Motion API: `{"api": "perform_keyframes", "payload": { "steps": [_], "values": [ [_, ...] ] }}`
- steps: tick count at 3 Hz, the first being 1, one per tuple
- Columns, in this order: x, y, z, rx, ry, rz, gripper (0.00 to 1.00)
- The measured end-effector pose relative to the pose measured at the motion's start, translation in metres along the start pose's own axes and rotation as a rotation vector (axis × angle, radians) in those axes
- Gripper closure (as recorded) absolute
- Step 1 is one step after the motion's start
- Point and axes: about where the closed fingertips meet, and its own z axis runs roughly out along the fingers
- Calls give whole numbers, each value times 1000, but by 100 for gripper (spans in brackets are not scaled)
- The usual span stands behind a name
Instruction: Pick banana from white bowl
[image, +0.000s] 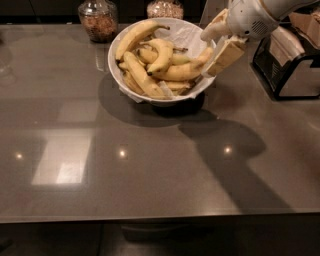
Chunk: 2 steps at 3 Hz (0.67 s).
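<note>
Jaws parted at rim of white bowl (114, 69), beside banana (182, 71)

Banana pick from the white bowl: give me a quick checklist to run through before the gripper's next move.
1. Gripper at the bowl: ok. The gripper sits at the right rim of the white bowl.
2. Jaws open: ok. They stand apart.
3. Banana in reach: ok. The long golden banana lies on top of the pile, with its right tip by the gripper.
4. Banana gripped: not ok. It rests in the bowl, not yet held.
5. Gripper clear of the bowl's rim: cannot tell.
6. Neighbours clear: ok. The glass jar and the black rack stand apart from the gripper.
</note>
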Motion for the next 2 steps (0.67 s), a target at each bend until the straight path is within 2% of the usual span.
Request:
{"api": "perform_keyframes", "payload": {
  "steps": [1, 2],
  "values": [
    [5, -8, 23, -40, -5, -25, 35],
    [10, -16, 41, -70, -20, -49, 32]
  ]
}}
